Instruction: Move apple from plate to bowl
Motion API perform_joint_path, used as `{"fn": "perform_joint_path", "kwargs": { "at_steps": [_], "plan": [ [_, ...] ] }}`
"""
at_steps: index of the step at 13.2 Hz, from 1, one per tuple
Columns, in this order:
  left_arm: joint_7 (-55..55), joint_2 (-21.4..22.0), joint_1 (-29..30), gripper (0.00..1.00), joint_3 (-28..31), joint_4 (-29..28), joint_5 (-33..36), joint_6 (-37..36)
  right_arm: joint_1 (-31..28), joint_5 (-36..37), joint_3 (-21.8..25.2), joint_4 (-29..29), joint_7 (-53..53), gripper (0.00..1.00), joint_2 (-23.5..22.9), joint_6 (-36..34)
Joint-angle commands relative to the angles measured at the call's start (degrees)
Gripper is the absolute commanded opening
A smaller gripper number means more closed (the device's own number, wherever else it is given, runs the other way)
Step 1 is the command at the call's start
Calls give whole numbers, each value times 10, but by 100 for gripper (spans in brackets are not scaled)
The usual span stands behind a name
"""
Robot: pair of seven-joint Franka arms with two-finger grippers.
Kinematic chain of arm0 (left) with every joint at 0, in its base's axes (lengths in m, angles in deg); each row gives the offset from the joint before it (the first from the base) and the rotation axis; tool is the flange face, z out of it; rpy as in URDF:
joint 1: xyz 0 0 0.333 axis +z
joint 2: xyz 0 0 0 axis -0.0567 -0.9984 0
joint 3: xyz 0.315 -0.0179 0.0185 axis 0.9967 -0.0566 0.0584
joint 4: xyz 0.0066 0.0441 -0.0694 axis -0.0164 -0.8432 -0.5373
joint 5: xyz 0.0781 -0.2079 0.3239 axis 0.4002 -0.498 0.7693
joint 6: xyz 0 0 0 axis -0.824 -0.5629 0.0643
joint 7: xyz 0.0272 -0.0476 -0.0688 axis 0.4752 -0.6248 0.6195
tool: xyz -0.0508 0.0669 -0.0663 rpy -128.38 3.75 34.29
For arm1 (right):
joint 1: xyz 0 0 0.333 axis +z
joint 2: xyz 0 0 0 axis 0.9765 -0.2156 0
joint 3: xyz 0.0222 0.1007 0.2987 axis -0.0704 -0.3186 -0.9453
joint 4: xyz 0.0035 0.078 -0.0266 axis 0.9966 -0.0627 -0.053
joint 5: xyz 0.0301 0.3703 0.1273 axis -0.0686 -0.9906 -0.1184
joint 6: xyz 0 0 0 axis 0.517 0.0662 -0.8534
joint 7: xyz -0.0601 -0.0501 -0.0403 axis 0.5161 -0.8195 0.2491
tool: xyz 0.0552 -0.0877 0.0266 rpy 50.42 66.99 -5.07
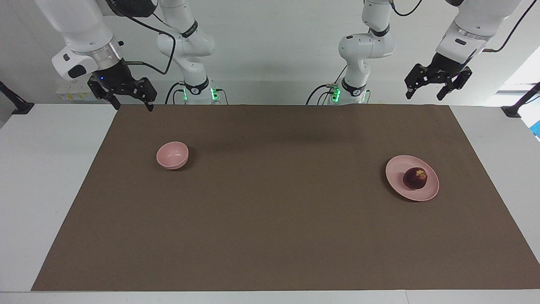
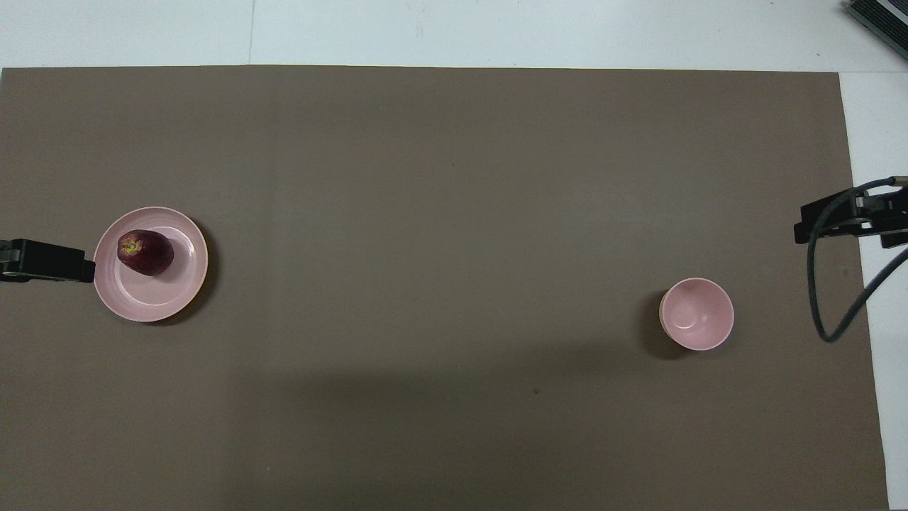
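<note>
We see a broad white desk covered over most of its top by a large brown rectangular mat, and everything of the task sits on that mat.

The two white arms come next in size. The left gripper hangs raised in the air over the edge of the mat at the left arm's end of the desk, its black jaws spread apart with nothing between them. The right gripper hangs raised over the mat's edge at the right arm's end; its jaws also stand apart and hold nothing. In the overhead view only a black part of each shows at the frame's sides: the left gripper just beside the plate's rim in that view, and the right gripper with its looping grey cable.

The flat round pale pink plate with a low raised rim lies toward the left arm's end of the desk. Well apart from it, toward the right arm's end and a little nearer to the robots, stands the small deep round pale pink bowl, upright, with nothing inside.

The small round dark red apple, marked by a yellowish patch near its top, rests on the plate, off centre. Neither gripper touches it.
</note>
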Motion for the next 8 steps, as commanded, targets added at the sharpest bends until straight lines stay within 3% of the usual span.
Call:
{"fn": "perform_joint_path", "kwargs": {
  "at_steps": [1, 8],
  "plan": [
    [-1, 17, 2, 100, 1, -23, -7, 11, -5, -11, 1, -2, -11, 100, 2, 3],
    [4, 17, 0, 100, 1, -22, -7, 13, -7, -11, 1, -2, -11, 100, 2, 3]
  ]
}}
